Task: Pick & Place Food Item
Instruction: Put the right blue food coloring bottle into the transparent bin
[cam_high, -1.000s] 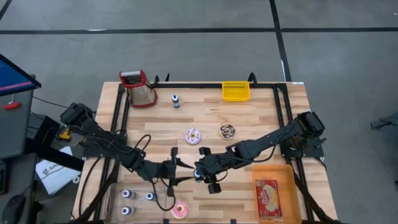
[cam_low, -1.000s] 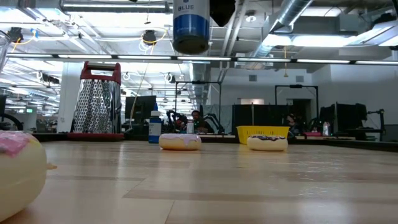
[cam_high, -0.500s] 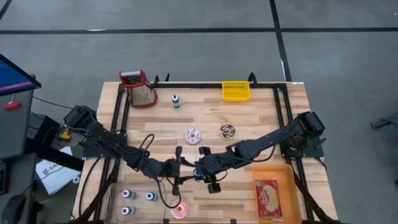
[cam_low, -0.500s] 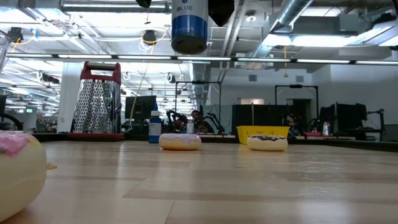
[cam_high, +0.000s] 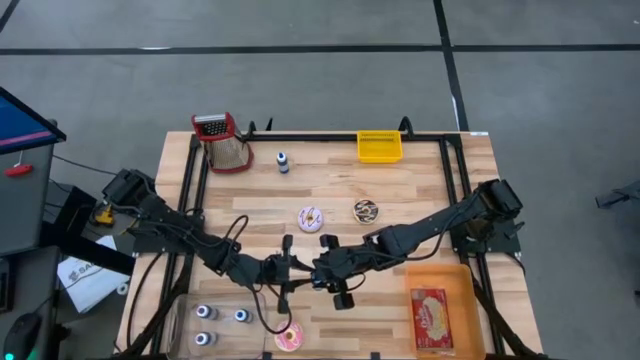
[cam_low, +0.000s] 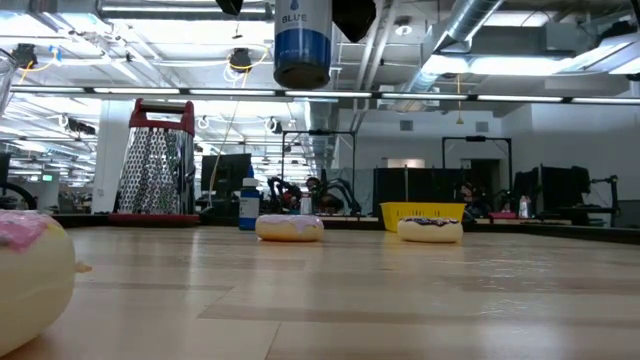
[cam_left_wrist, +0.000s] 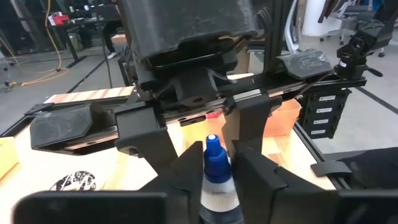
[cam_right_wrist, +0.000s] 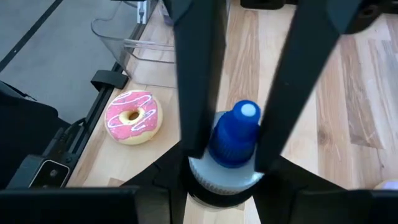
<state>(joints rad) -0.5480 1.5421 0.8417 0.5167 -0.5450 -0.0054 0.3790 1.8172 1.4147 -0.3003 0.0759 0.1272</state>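
Observation:
A small white bottle with a blue cap (cam_low: 302, 45) hangs upright in the air over the middle of the table. My right gripper (cam_high: 320, 274) and my left gripper (cam_high: 292, 270) meet at it nose to nose, each shut on it. Three doughnuts lie on the table. A pink one (cam_high: 290, 337) is by the near edge, a pale sprinkled one (cam_high: 310, 218) is at the centre, and a chocolate one (cam_high: 366, 210) lies beside that. My left gripper pinches the bottle's upper part, just under the blue cap (cam_left_wrist: 214, 190), between its two fingers. It comes nearly level from the table's left. The bottle stands upright, cap up, clear of the table. My right gripper pinches the same upper part of the bottle (cam_right_wrist: 224, 177) between its two fingers. It comes slanting down from the table's right. The bottle's body hangs below the fingers (cam_low: 302, 60), well above the tabletop.
An orange tray (cam_high: 460, 285) holding a red packet lies at the near right. A yellow bin (cam_high: 380, 146), a grater (cam_high: 222, 142) and a small bottle (cam_high: 283, 162) stand along the far edge. Three small bottles (cam_high: 205, 312) stand at the near left.
My left gripper has come in from the table's left up to the bottle held by my right gripper. A dark part of it now shows beside the bottle in the low view. The bottle has stayed in the air, and my right arm has kept still.

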